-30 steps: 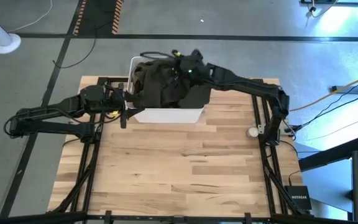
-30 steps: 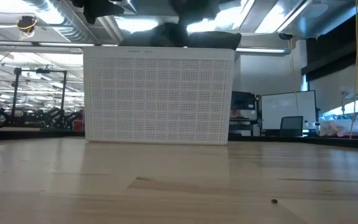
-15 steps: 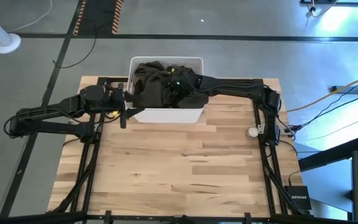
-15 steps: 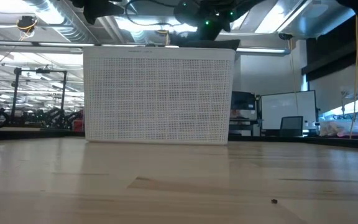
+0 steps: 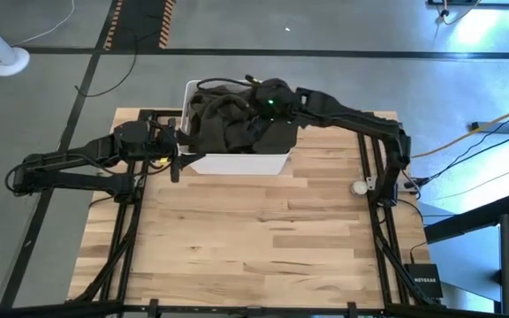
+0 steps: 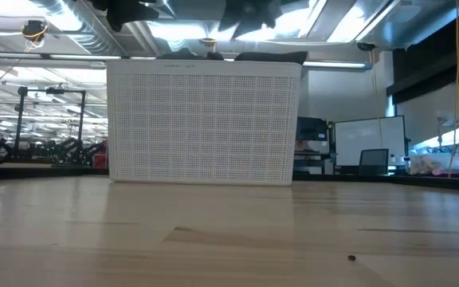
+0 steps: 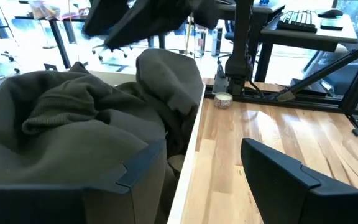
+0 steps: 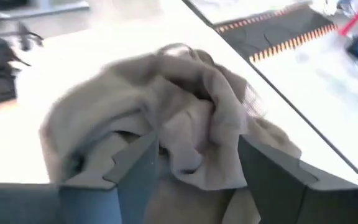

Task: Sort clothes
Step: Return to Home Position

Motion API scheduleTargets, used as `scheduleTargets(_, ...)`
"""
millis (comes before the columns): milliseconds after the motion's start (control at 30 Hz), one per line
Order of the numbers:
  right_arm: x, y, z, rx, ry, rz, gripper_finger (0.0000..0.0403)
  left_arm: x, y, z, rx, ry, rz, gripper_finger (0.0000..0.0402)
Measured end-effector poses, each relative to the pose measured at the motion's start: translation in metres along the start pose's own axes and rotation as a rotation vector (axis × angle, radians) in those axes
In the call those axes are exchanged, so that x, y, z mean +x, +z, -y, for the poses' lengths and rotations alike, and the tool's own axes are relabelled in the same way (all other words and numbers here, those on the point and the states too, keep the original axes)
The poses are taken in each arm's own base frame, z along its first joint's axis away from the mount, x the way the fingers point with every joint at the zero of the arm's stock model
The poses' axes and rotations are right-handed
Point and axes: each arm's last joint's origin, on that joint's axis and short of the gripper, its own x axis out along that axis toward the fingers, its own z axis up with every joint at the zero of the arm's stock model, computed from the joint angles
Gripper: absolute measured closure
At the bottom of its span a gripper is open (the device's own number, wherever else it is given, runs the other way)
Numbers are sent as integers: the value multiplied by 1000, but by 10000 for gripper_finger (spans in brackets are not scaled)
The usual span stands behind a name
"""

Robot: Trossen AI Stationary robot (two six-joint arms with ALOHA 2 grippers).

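Note:
The clothes (image 5: 224, 119) lie heaped in a white bin (image 5: 237, 164) at the table's far edge. In the left wrist view the top garment (image 7: 73, 118) is dark olive-green. The right wrist view shows a rumpled dark garment (image 8: 179, 106). A dark fold (image 6: 271, 57) shows over the bin's rim in the low view. My right gripper (image 8: 197, 148) hovers open above the heap, over the bin's right half (image 5: 256, 106). My left gripper (image 7: 197, 180) waits open at the bin's near left corner (image 5: 173, 155), one finger on each side of the bin's rim.
The bin's perforated front wall (image 6: 204, 123) hides its contents from the low view. A small round jar (image 5: 359, 186) stands by the right arm's base. Bare wooden table top (image 5: 254, 238) stretches from the bin to the near edge.
My right gripper has gone down into the bin and come up again above the heap, tipping further downward. The dark mound of cloth that stood above the bin's rim in the low view has sunk; only a low fold still shows.

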Motion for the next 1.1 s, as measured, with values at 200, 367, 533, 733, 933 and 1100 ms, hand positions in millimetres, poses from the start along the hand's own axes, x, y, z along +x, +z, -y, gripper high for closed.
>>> scheduleTargets(200, -56, 15, -24, -96, 87, 77, 160, 0, 0, 0, 8, 0, 2, 199)
scheduleTargets(367, -106, 5, -46, -167, 155, 84, 162, 0, -3, 0, 14, -7, 7, 199)
scheduleTargets(533, -131, -30, -62, -239, 195, 38, 190, -6, -8, 0, 63, -10, 103, 199)
scheduleTargets(733, -137, -83, -60, -241, 255, 78, 245, -19, -18, 4, 38, -152, 168, 200)
scheduleTargets(933, -140, -141, -40, -142, 326, 190, 296, -31, -41, 5, -33, -188, 151, 247)
scheduleTargets(1100, -140, -194, -25, -29, 404, 255, 332, -38, -70, 4, -120, -184, 149, 309)
